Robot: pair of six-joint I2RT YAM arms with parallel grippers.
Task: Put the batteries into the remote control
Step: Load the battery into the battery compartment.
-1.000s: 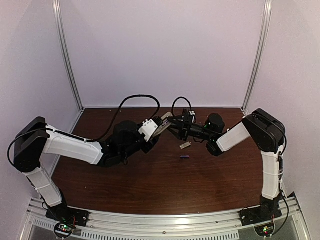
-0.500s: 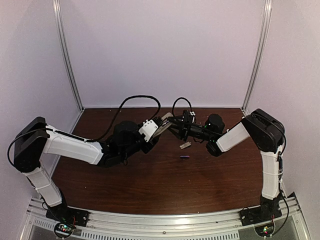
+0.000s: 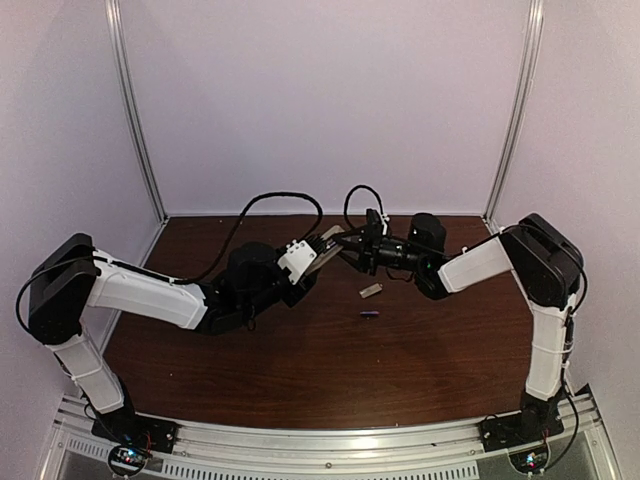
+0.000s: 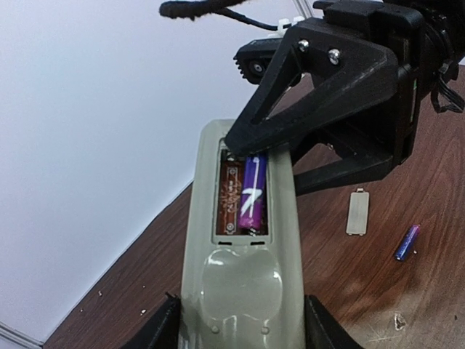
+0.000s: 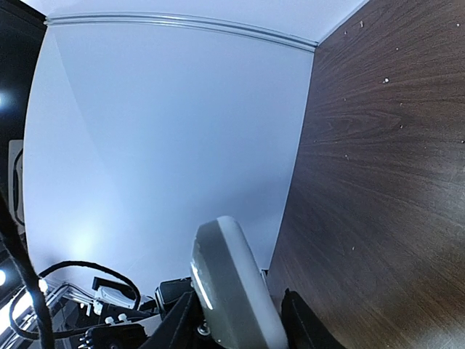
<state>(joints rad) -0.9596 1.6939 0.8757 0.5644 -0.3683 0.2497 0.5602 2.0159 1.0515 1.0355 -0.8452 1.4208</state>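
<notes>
My left gripper is shut on the grey-beige remote control and holds it above the table, back face up. Its battery bay is open. One purple battery lies in the right slot, and the left slot shows a bare brown board. My right gripper is open, its black fingers straddling the remote's far end, one over the top of the bay. The second battery lies on the table. In the top view, both grippers meet at the remote, with the loose battery in front.
The loose beige cover piece lies flat on the brown table beside the spare battery, and it shows in the top view. White walls with metal corner posts close the back and sides. Black cables loop above both wrists.
The right arm has straightened and its gripper has shifted slightly back and left at the remote's tip. The left arm, remote, cover and loose battery have not moved.
</notes>
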